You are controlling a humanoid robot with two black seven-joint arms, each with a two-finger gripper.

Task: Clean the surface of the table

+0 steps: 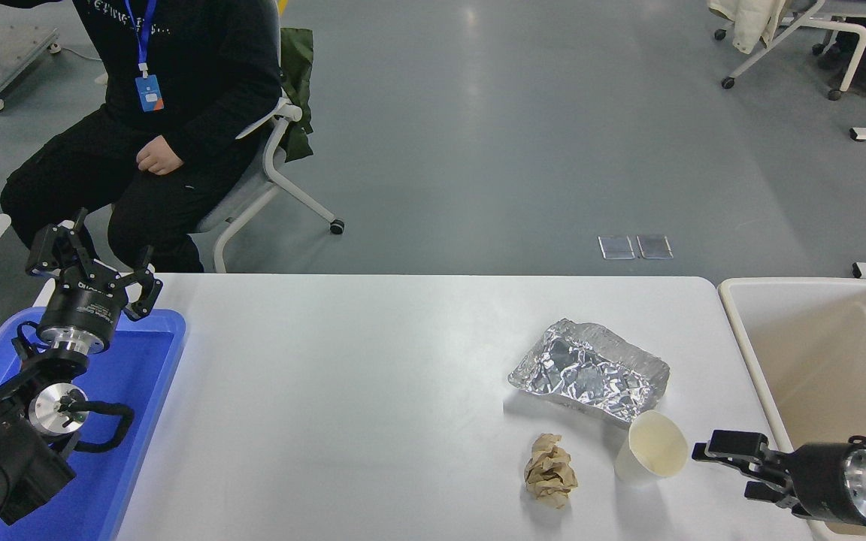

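Observation:
The white table surface carries a crumpled foil tray, a white paper cup standing upright in front of it, and a brown crumpled paper ball left of the cup. My right gripper is open and empty, low over the table just right of the cup, pointing at it. My left gripper is parked open above the blue tray at the far left.
A blue plastic tray sits at the table's left end. A beige plastic tub stands off the right end. A person sits on a chair beyond the far left corner.

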